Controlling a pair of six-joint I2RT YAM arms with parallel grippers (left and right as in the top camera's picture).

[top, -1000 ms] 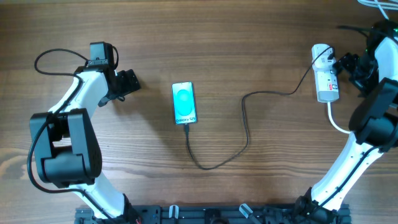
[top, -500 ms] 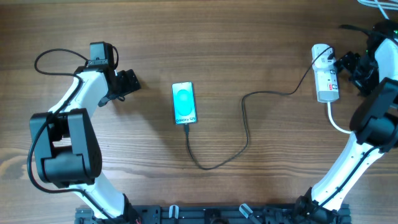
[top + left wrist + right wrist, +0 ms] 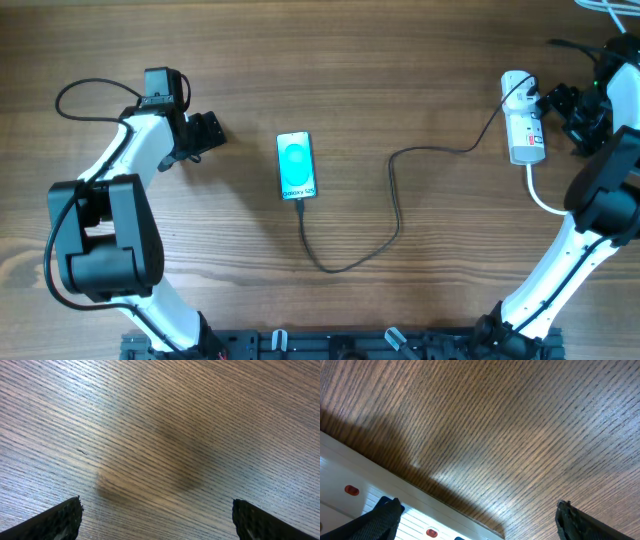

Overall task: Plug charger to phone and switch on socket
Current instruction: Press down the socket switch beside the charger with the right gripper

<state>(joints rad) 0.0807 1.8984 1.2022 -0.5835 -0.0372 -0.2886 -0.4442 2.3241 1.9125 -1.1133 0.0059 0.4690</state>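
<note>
Right gripper (image 3: 477, 509) spread wide open beside socket (image 3: 524, 135); left gripper (image 3: 156, 504) open too. Socket light, smooth plastic, probably slides; push straight down from top.

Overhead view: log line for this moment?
charger: runs from phone to socket | left hand: open, holding nothing | right hand: open, beside socket

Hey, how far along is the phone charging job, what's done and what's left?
Done, it seems: the charger runs from the phone's bottom edge to the socket. In hand: the right claw hangs open beside the socket, gripping nothing. Left: switching it on; I can't tell whether that has happened. The left claw is open and idle.
</note>
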